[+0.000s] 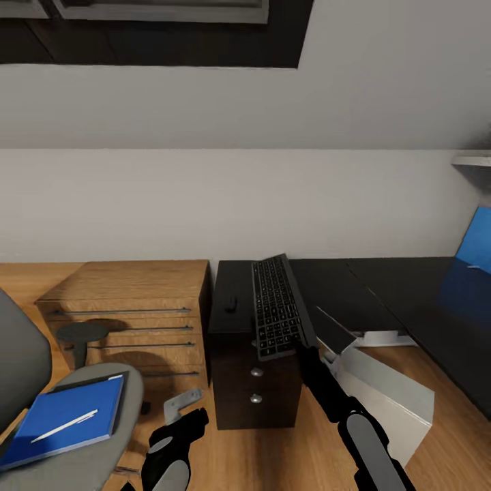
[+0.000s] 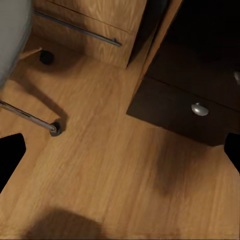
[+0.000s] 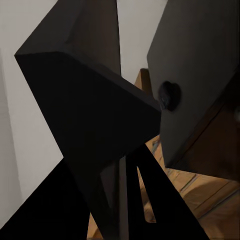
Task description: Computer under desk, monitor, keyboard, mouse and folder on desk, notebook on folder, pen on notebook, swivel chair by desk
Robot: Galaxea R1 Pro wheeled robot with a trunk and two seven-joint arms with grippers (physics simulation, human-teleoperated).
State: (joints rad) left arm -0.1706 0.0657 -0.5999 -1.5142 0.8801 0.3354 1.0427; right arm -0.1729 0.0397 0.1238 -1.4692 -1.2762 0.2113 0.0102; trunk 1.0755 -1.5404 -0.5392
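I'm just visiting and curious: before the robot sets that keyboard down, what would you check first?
1. Right gripper has the keyboard by its near end: ok.
2. Keyboard over the desk: ok, though its near end overhangs the drawer unit.
3. Mouse apart from the keyboard: ok.
4. Monitor on the desk: cannot tell.
5. Left gripper free, hanging low over the floor: ok.
6. Folder moved to the desk: not ok, on the chair with the pen.

The glossy black desk [image 1: 382, 286] carries the mouse [image 1: 232, 303] near its left end, the keyboard [image 1: 276, 307] held above it in the right gripper.
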